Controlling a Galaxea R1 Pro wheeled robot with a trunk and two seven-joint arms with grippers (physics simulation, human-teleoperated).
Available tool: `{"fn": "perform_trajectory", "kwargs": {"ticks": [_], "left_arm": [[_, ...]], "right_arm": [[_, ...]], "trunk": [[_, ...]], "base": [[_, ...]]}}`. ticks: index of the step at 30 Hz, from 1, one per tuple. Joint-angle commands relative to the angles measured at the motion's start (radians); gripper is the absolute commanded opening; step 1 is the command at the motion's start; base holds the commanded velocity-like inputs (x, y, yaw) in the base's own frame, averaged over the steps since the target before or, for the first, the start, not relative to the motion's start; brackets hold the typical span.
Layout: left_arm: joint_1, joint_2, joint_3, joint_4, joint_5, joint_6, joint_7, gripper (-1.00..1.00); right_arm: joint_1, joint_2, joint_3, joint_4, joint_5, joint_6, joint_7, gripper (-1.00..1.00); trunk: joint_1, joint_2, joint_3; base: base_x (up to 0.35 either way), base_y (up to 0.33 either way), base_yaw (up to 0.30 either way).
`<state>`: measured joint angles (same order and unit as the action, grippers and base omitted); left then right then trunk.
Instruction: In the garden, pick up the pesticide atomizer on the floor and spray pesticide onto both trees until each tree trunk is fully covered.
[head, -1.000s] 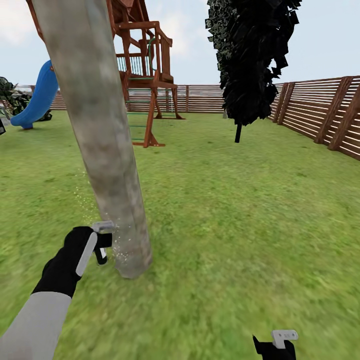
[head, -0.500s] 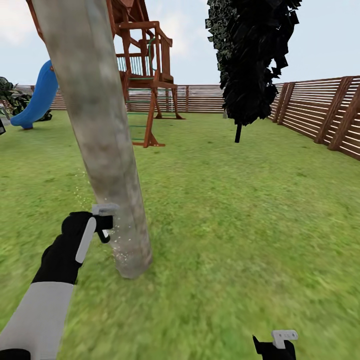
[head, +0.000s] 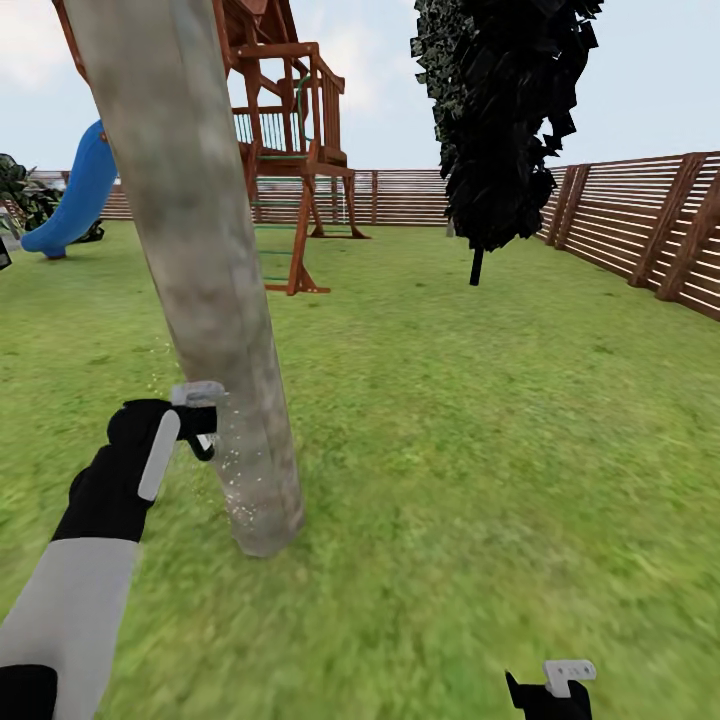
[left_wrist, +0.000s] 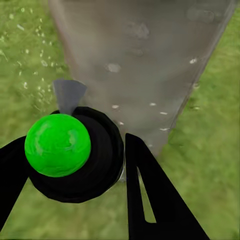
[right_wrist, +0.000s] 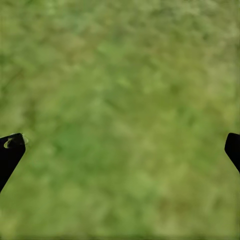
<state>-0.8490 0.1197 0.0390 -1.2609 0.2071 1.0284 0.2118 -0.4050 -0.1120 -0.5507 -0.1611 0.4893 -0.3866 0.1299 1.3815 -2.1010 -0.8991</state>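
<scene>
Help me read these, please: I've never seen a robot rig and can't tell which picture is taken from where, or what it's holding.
These are simulator pictures of a two-armed robot in a garden. The wide picture comes from its head camera: a thick grey tree trunk stands on the grass, with a play tower and a fence behind. The left gripper holds a sprayer, black with a green cap, seen close from that arm's own camera; white specks dot the bark. The right gripper, open, looks down at grass through its wrist camera.

Floor: green grass floor (head: 450, 420) filled the lower frame.
Standing on it: tree trunk (head: 200, 270) left; wooden playset (head: 290, 150) upper left.
</scene>
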Motion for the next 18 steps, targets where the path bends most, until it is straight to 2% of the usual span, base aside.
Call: {"fn": "perform_trajectory", "kwargs": {"ticks": [1, 4, 6, 8, 10, 13, 15, 16, 18], "left_arm": [[0.004, 0.014, 0.000, 0.000, 0.022, -0.001, 0.000, -1.00], [0.020, 0.021, -0.008, 0.002, 0.029, -0.003, 0.001, -1.00], [0.089, 0.019, -0.014, 0.007, 0.030, -0.007, 0.000, -1.00], [0.124, 0.018, -0.014, 0.013, 0.032, -0.013, -0.002, -1.00], [0.200, 0.006, -0.013, 0.040, 0.032, -0.031, -0.002, -1.00], [0.222, 0.000, -0.013, 0.202, 0.029, -0.151, 0.001, -1.00], [0.223, -0.001, -0.023, 0.346, 0.025, -0.292, 0.003, -1.00], [0.223, -0.004, -0.041, 0.378, 0.025, -0.325, 0.009, -1.00], [0.224, -0.015, -0.052, 0.392, 0.024, -0.339, 0.012, -1.00]], "right_arm": [[0.000, 0.000, 0.000, 0.000, 0.000, 0.000, 0.000, 1.00], [0.000, 0.000, 0.000, 0.000, 0.000, 0.000, 0.000, 1.00], [0.000, 0.000, 0.000, 0.000, 0.000, 0.000, 0.000, 1.00], [0.000, 0.000, 0.000, 0.000, 0.000, 0.000, 0.000, 1.00], [0.000, 0.000, 0.000, 0.000, 0.000, 0.000, 0.000, 1.00], [0.000, 0.000, 0.000, 0.000, 0.000, 0.000, 0.001, 1.00], [0.000, 0.000, 0.000, 0.000, 0.000, 0.000, 0.001, 1.00], [0.000, 0.000, 0.000, 0.000, 0.000, 0.000, 0.000, 1.00], [0.000, 0.000, 0.000, 0.000, 0.000, 0.000, 0.000, 1.00]], "trunk": [[0.000, 0.000, 0.000], [0.000, 0.000, 0.000], [0.000, 0.000, 0.000], [0.000, 0.000, 0.000], [0.000, 0.000, 0.000], [0.000, 0.000, 0.000], [0.000, 0.000, 0.000], [0.000, 0.000, 0.000], [0.000, 0.000, 0.000]], "base": [[0.000, 0.000, 0.000], [0.000, 0.000, 0.000], [0.000, 0.000, 0.000], [0.000, 0.000, 0.000], [0.000, 0.000, 0.000], [0.000, 0.000, 0.000], [0.000, 0.000, 0.000], [0.000, 0.000, 0.000], [0.015, -0.025, 0.000]]}}
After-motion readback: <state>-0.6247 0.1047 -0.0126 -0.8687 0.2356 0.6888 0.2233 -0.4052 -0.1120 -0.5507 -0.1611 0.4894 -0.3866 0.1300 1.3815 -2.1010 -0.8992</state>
